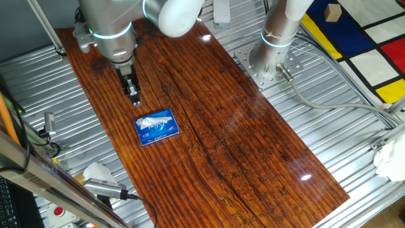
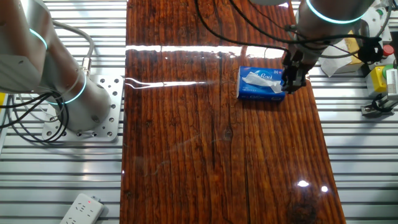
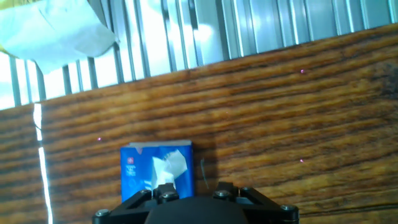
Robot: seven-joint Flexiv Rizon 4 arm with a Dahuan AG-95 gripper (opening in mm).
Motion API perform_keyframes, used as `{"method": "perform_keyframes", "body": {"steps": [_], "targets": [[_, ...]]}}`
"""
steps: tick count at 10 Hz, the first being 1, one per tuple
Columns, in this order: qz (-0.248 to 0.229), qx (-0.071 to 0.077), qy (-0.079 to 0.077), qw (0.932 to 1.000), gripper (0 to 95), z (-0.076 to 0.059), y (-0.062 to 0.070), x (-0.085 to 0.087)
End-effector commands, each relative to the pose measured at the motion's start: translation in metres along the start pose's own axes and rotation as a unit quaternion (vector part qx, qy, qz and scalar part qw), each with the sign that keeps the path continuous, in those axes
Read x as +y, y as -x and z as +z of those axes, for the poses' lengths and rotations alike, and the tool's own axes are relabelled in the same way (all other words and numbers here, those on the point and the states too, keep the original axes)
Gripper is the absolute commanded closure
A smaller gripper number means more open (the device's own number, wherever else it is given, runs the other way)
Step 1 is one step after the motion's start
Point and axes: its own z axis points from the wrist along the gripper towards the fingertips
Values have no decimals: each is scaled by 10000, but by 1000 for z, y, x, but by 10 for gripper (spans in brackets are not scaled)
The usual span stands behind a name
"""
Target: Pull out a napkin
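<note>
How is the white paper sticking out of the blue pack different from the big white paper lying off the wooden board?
The napkin is a small, thin tuft poking from the blue pack on the wooden board. The white wad looks bulkier and lies loose on the ribbed metal surface, away from the pack. Both are white, crumpled paper.

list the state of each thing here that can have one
tissue pack: lying flat on the wooden table, opening up
napkin: tuft poking out of the pack's slot, not pulled out
pincer: above the table beside the pack, holding nothing; partly open
white paper wad: off the wood, on the metal slats
</note>
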Motion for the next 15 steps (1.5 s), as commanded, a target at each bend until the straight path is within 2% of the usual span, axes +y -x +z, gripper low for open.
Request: {"method": "perform_keyframes", "body": {"steps": [1,5,8,15], "targets": [[64,-60,3,10000,570,4,-1,2],[450,-144,-36,9989,570,14,-10,19],[464,-207,-64,9987,570,21,-14,25],[466,-224,-54,9986,570,38,-21,34]]}}
